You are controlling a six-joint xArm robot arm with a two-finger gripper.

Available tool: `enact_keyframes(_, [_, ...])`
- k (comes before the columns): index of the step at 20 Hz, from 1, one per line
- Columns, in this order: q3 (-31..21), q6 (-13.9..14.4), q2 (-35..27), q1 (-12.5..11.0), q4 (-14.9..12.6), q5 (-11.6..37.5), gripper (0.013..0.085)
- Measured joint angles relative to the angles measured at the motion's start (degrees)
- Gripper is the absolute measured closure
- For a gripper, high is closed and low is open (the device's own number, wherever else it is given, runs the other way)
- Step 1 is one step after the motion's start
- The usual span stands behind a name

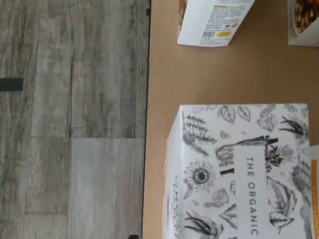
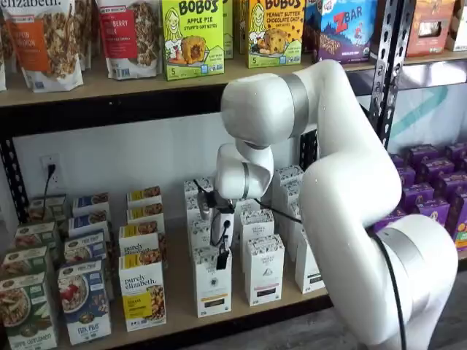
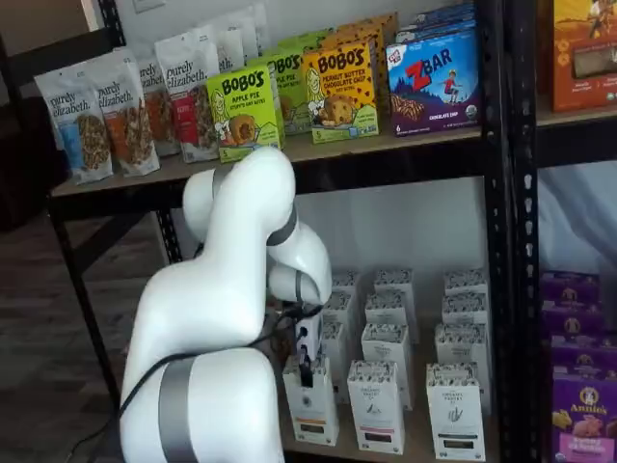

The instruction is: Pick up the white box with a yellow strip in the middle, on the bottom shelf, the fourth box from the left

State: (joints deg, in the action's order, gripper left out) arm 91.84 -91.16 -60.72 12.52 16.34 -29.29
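Looking across a shelf view from the left, I see short green, blue and yellow-panelled granola cartons (image 2: 84, 299) standing on the long light tan wooden bottom shelf (image 2: 175, 321), then the tall narrow white box with a black-speckled top band and a thin yellowish strip across its front (image 2: 213, 282) at the front edge of its row. Just right of it stand matching white cartons, one with a pinkish strip (image 2: 264, 270) and one partly hidden behind the white arm (image 2: 350, 204).

The white-bodied gripper with black fingers (image 2: 222, 257) hangs straight above the white box's top, its tip at or just over the speckled band; I cannot tell whether it touches. In both shelf views the fingers appear side-on as one dark shape, so no gap shows in the pictures, though the claw stands at its widest and has hold of nothing that I can see.

From the other front camera, the white box (image 3: 311, 401) sits just right of the arm's bulk, with the gripper (image 3: 306, 369) directly over its top edge.

In the wrist view, grey wood-plank floor (image 1: 70, 119) borders the tan board (image 1: 209, 74), and a white carton top printed with black botanical drawings (image 1: 239, 169) fills one corner.
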Motion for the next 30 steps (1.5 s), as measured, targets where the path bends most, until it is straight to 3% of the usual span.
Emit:
enact_keyframes(17, [5.00, 1.71, -3.34, -1.16, -3.03, -3.76, 0.0130])
enact_keyframes(30, [7.57, 3.43, -5.66, 0.10, -3.57, -4.06, 0.0130])
